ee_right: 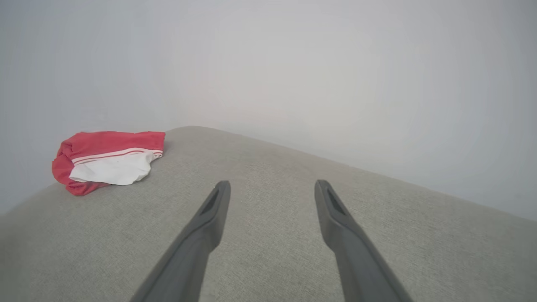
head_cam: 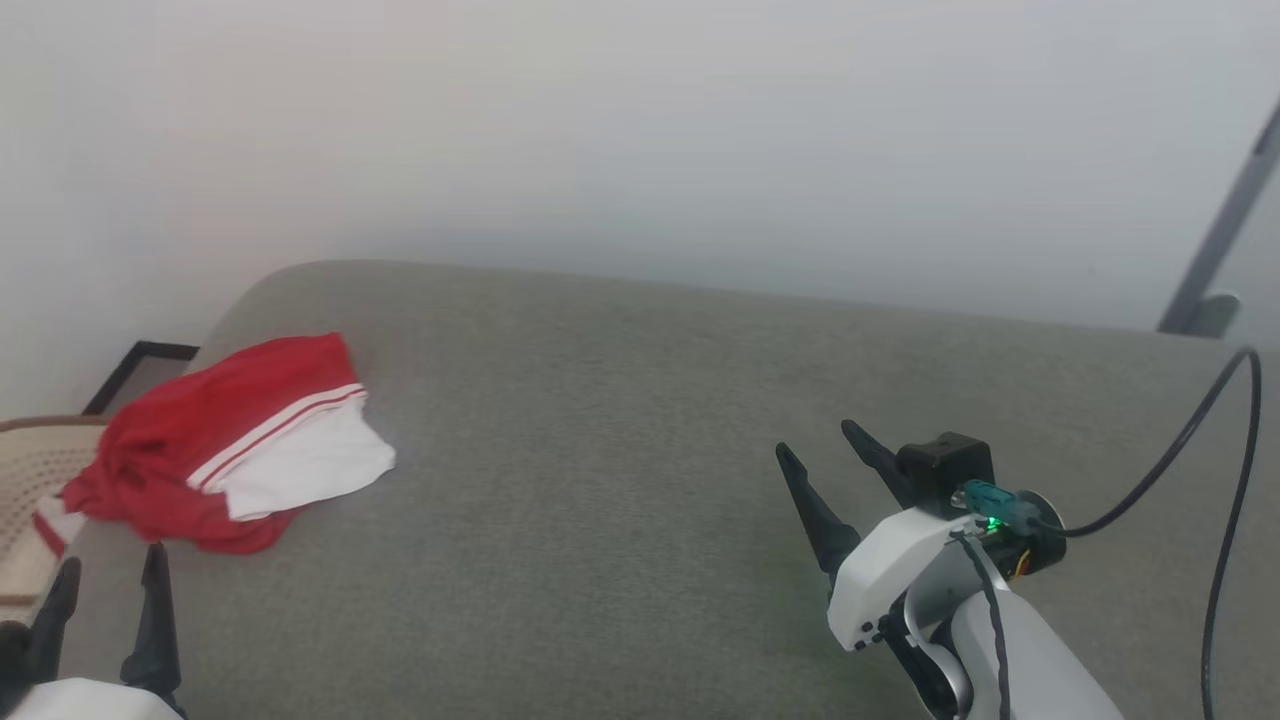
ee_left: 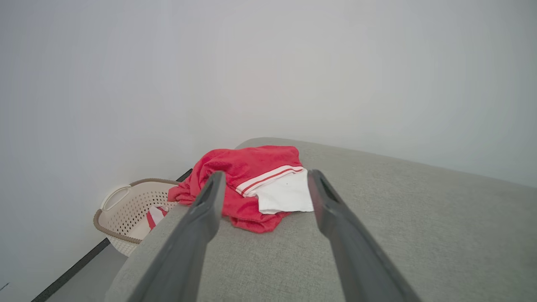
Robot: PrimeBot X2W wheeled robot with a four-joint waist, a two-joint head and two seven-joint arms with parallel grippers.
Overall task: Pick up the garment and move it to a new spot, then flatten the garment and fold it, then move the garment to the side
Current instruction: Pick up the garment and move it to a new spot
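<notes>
Here the garment (head_cam: 220, 460) lies crumpled at the far left corner of a grey upholstered cushion (head_cam: 600, 450), close to the cushion's rounded edge. Its red body is bunched in loose folds, and 1 white sleeve is spread flat on top toward the cushion's middle, with the narrow red-and-white stripe trim running between the red and the white. A small red-and-white part hangs off the left edge, over a cream perforated basket (head_cam: 30, 480) that stands on the floor just beside the cushion; whether that part touches the basket I cannot tell.

The left gripper (head_cam: 110, 565) sits at the lower left of the head view, its 2 dark fingers spread apart and holding nothing, their tips just short of the garment's near red edge. In the left wrist view the garment (ee_left: 251, 176) appears between and beyond the parted fingers of the left gripper (ee_left: 266, 174), with the basket (ee_left: 126, 209) to the left and below.

The right gripper (head_cam: 818, 440) is well apart from the garment, over the bare right half of the cushion, fingers likewise wide and empty. In the right wrist view the right gripper (ee_right: 272, 184) points across bare grey fabric, and the garment (ee_right: 109, 159) lies far off at the upper left. A black cable (head_cam: 1215, 480) loops from the right wrist. A plain pale wall (head_cam: 640, 130) rises behind the cushion.
</notes>
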